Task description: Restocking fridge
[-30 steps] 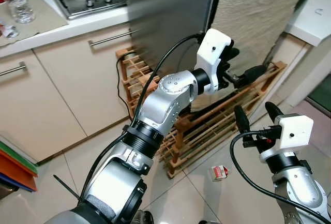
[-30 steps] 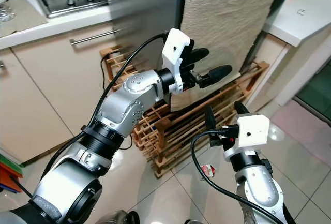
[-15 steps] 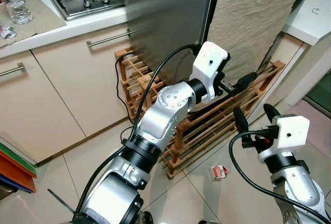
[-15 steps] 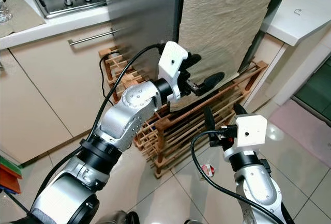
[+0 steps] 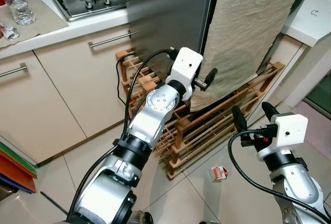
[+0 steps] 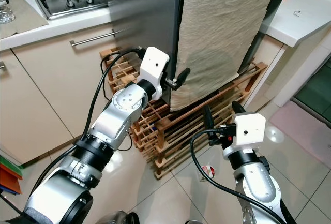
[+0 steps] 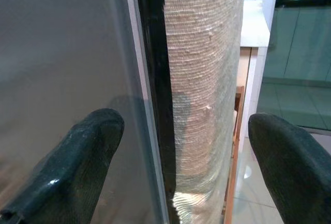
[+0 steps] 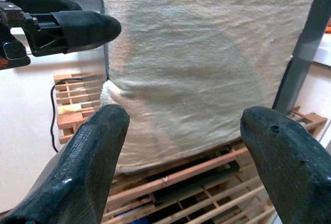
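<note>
The fridge [image 5: 170, 17] stands at the far centre, its grey door shut, with a beige cloth [image 5: 248, 27] hanging over the face to the right of the dark seam. The left gripper [image 5: 206, 79] is raised to that seam, low on the door. In the left wrist view its jaws are wide open with nothing between them, one finger [image 7: 77, 162] in front of the grey panel and the other out past the cloth. The right gripper [image 5: 252, 115] waits near and to the right, jaws also spread wide and empty, facing the cloth above the wooden rack [image 5: 217, 125].

The likely step is getting hold of the door edge to open it. The risk is that the left jaws pinch the loose cloth rather than the edge and slip when pulling. A swinging door could also knock the rack standing close against its foot.
</note>
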